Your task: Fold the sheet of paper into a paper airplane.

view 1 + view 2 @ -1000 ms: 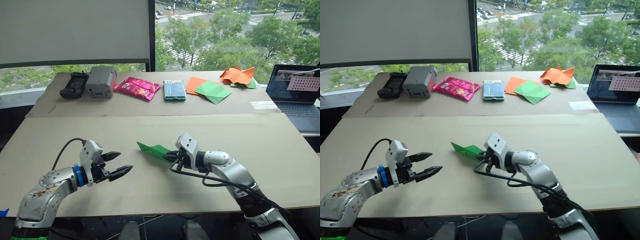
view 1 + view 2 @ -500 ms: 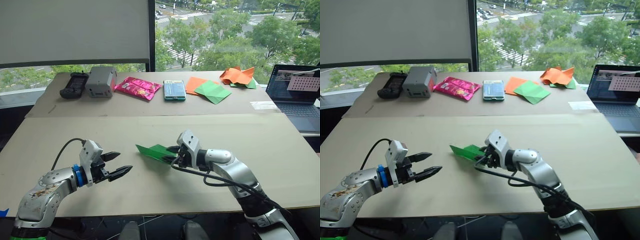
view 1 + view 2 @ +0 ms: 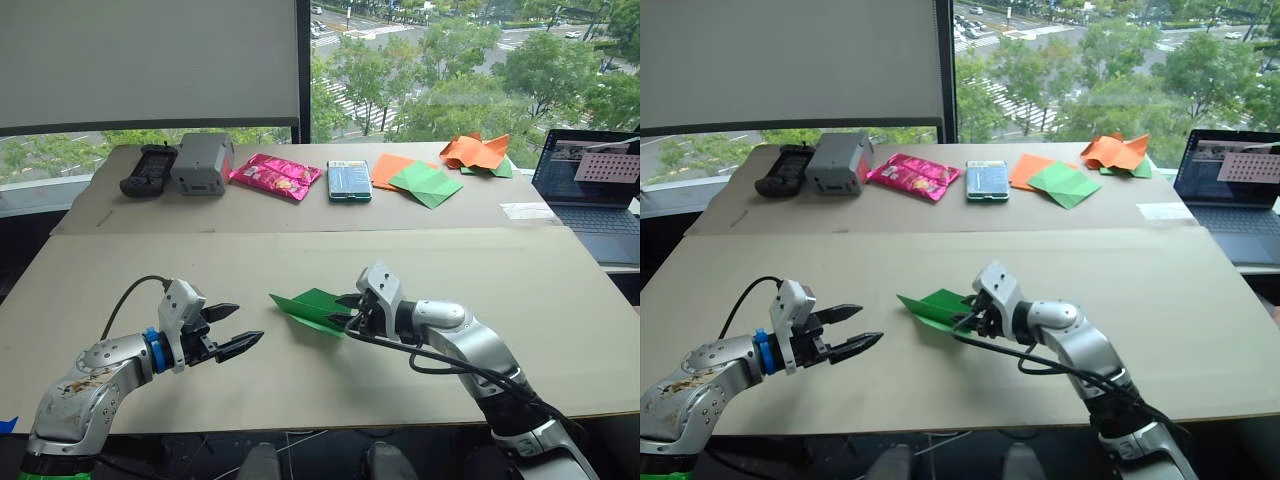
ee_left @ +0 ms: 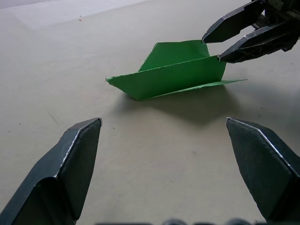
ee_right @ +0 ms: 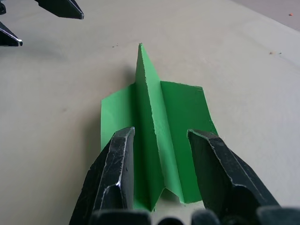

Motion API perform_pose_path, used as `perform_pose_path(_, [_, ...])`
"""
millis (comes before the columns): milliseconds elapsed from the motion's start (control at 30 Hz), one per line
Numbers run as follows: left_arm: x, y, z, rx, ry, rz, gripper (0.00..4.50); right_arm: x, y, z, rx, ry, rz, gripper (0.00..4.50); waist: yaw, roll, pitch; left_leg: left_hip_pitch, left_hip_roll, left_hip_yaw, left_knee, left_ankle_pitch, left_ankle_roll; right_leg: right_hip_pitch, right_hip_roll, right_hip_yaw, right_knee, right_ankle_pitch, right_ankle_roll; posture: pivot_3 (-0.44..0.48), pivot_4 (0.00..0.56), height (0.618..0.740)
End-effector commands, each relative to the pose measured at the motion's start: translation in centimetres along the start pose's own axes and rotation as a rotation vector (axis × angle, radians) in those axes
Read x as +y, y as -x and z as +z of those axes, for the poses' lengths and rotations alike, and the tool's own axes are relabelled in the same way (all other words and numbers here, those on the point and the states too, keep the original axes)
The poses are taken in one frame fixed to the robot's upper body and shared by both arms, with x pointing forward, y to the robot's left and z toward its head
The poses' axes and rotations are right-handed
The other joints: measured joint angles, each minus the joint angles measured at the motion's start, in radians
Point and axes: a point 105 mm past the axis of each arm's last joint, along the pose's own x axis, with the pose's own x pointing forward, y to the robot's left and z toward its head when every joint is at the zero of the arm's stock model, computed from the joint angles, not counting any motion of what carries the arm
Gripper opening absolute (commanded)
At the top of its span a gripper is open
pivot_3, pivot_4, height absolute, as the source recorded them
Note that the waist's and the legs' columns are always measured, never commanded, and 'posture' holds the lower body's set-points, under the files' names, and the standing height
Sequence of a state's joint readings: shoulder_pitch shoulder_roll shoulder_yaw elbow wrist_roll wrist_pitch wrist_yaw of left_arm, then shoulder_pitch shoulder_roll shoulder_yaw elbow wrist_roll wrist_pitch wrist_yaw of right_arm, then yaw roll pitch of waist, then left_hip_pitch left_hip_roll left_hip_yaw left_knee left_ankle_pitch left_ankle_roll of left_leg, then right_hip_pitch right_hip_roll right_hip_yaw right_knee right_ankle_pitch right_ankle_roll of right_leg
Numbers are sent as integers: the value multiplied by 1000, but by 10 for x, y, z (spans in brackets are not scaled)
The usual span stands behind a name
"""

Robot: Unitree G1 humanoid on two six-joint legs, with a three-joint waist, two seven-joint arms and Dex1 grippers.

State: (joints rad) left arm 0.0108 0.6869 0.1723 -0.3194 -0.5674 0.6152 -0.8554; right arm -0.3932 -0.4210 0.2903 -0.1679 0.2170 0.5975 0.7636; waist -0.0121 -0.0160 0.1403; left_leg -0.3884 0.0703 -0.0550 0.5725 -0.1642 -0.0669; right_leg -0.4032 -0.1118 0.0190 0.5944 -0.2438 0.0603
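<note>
Paper airplane (image 3: 312, 308): bright green, already folded to a pointed wedge with a raised centre keel and two flaps; sits near the middle of the near table (image 3: 300, 265), between the two grippers.

Long axis: runs roughly across the robot, nose toward the robot's left, tail toward its right.

Right gripper (image 3: 349, 310): at the tail end. In the right wrist view its two fingers stand apart, one on each side of the keel, with a gap to the paper on both sides. Judged parted, not clamped on the paper.

Contact: unclear. In the left wrist view the right fingertips (image 4: 212, 32) meet the tail corner of the plane, but whether they touch or only overlap in line of sight I cannot tell.

Left gripper (image 3: 237, 329): fingers spread wide, holding nothing; well clear of the nose, pointing toward it.

Nearer arm: the right, at the tail; the left would not have to reach across to get to the nose.

Key relation for the next move: the keel lies in line between the right fingers, so closing them would pinch it (judgement).

Hidden: the underside of the plane and whether the tail rests on the table or is lifted; the shadow beneath suggests a slight lift, not confirmed.

Background: duller green and orange sheets (image 3: 420, 178) on the far table, untouched.
</note>
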Motion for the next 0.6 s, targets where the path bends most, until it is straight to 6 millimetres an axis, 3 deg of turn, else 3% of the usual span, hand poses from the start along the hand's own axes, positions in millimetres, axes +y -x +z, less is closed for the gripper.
perform_pose_path(33, [-3,-1,6,-8,-35,-11,4500,-2,1,1,-12,32,-9,2030,0,0,0,0,0,0,0,0,0,0,0,0,0,0,0,0,150,718])
perform_pose_path(200, [-3,0,6,-8,-32,-8,4500,-2,0,-3,-1,28,-7,2030,0,0,0,0,0,0,0,0,0,0,0,0,0,0,0,0,150,718])
perform_pose_path(400, [-4,1,5,-10,-30,-7,4500,-1,0,-3,-1,23,2,160,0,0,0,0,0,0,0,0,0,0,0,0,0,0,0,0,150,718])
perform_pose_path(600, [-6,1,6,-21,-37,-24,4500,2,-1,-2,-2,25,11,43,0,0,0,0,0,0,0,0,0,0,0,0,0,0,0,0,150,718])
